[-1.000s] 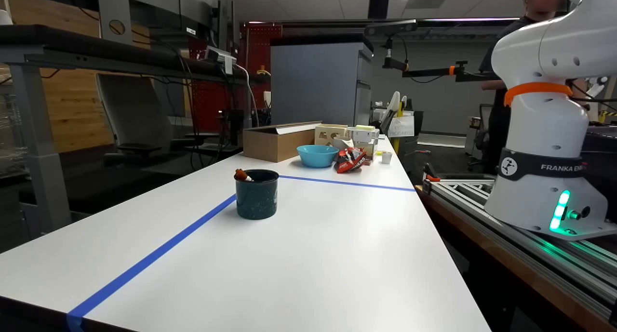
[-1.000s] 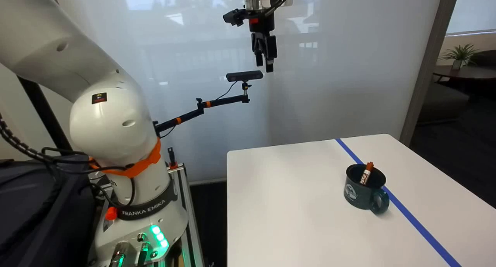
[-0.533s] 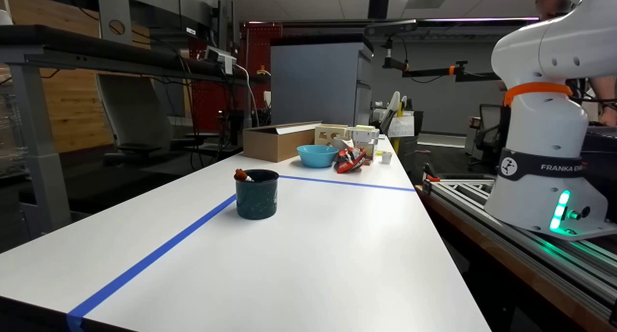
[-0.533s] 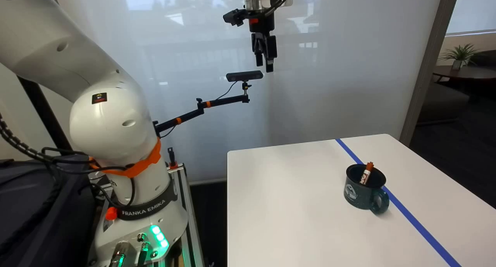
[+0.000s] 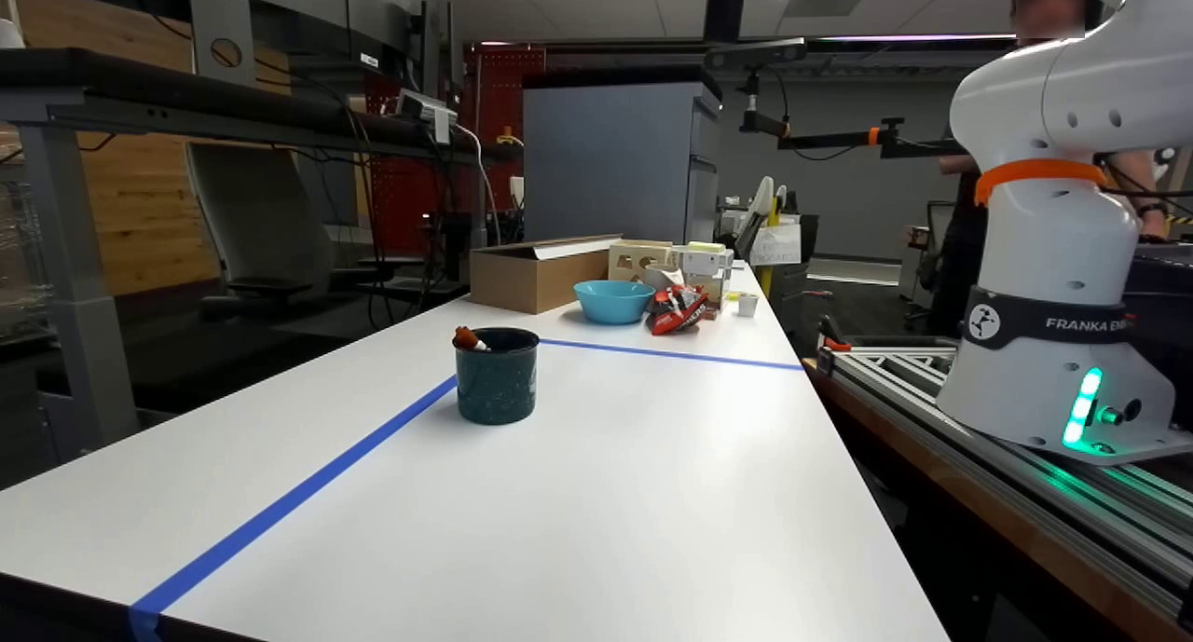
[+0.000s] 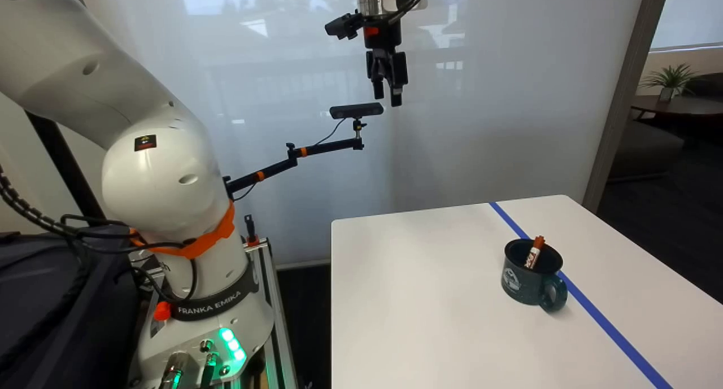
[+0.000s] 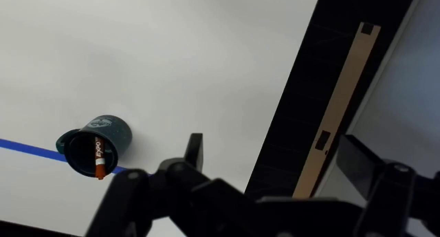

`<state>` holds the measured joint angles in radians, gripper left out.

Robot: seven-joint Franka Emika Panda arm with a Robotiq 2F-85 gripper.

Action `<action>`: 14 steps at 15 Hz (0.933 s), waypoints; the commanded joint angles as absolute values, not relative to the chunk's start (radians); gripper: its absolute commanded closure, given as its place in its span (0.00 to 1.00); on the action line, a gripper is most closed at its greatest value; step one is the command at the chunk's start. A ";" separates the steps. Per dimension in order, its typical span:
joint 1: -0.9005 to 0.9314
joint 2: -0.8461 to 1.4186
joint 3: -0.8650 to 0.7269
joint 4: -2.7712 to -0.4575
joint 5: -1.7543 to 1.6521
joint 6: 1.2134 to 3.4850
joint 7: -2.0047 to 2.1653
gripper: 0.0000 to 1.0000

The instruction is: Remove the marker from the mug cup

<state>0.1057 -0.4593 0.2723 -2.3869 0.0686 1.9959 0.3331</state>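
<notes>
Plainly, the marker (image 7: 99, 157) is inside the mug cup (image 7: 119, 135), at the lower left of the wrist view; it leans, with EXPO lettered on its reddish-brown barrel and its cap jutting out past the rim. The mug cup stands upright on the white table (image 6: 423, 298), and in both exterior views the marker's cap end rises above its rim. Blue tape (image 6: 601, 319) shows on either side of it; whether the base rests on the tape or just beside it, I can't tell. At the top middle of an exterior view the jaws hang pointing down from the arm (image 6: 161, 180), well apart from the mug cup. They are spread wide: in the wrist view one ends just below centre, the other well over to the right. In an exterior view, a light-blue bowl (image 5: 614, 304), a red packet (image 5: 678, 310) and a cardboard box (image 5: 517, 281) sit close together around the middle of the frame, on the table
</notes>
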 commanded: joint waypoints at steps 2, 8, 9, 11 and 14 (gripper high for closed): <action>0.131 -0.601 0.187 -2.481 -0.027 1.958 0.099 0.00; 0.107 -0.825 0.030 -2.647 -0.179 2.012 -0.237 0.00; 0.094 -0.851 0.003 -2.675 -0.216 2.045 -0.273 0.00; 0.072 -0.880 -0.064 -2.726 -0.269 2.135 -0.339 0.00; 0.027 -0.867 -0.152 -2.791 -0.330 2.326 -0.405 0.00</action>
<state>0.0658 -0.8410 -0.0880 -2.7128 -0.2721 2.1664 -0.3367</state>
